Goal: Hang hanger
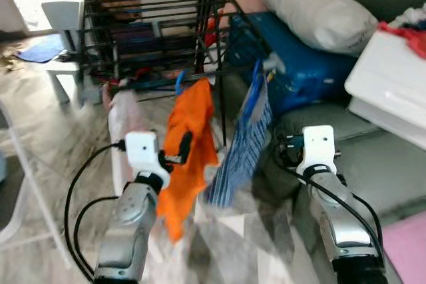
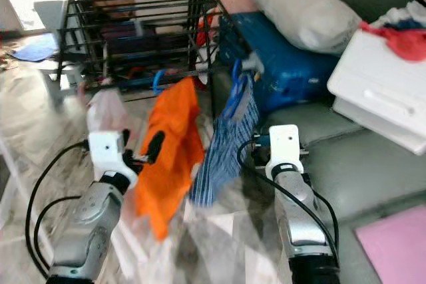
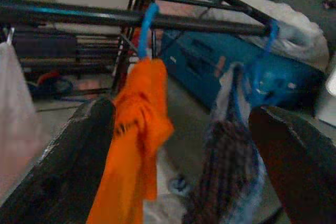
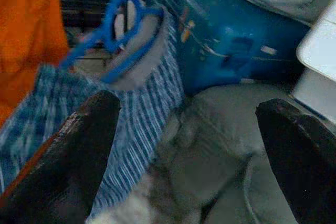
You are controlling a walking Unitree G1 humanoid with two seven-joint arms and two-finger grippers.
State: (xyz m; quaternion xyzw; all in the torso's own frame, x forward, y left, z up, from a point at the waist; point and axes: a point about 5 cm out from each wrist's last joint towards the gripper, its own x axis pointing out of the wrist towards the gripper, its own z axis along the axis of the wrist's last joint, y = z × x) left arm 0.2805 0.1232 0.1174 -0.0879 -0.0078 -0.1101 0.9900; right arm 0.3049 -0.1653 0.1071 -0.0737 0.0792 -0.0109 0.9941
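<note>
Two raised arms, left gripper (image 3: 184, 145) and right gripper (image 4: 189, 145) wide-jawed, empty, before hangers (image 1: 256, 78) on rack (image 1: 146, 24).

Two blue hangers (image 1: 180, 82) (image 1: 257, 74) (each carrying a garment); one black rack (image 1: 143, 21); two grippers (image 1: 181, 149) (image 1: 283, 149).

blue hanger (image 4: 113, 35) w/ striped shirt, hooked on rack rail (image 3: 157, 20)

A big blue bag (image 1: 303, 64) lies on a gray sofa (image 1: 373, 157). A light pillow (image 1: 319, 11) sits on top of it. A white box (image 1: 389, 88) is beside them, with red cloth (image 1: 409, 34) on it.
</note>
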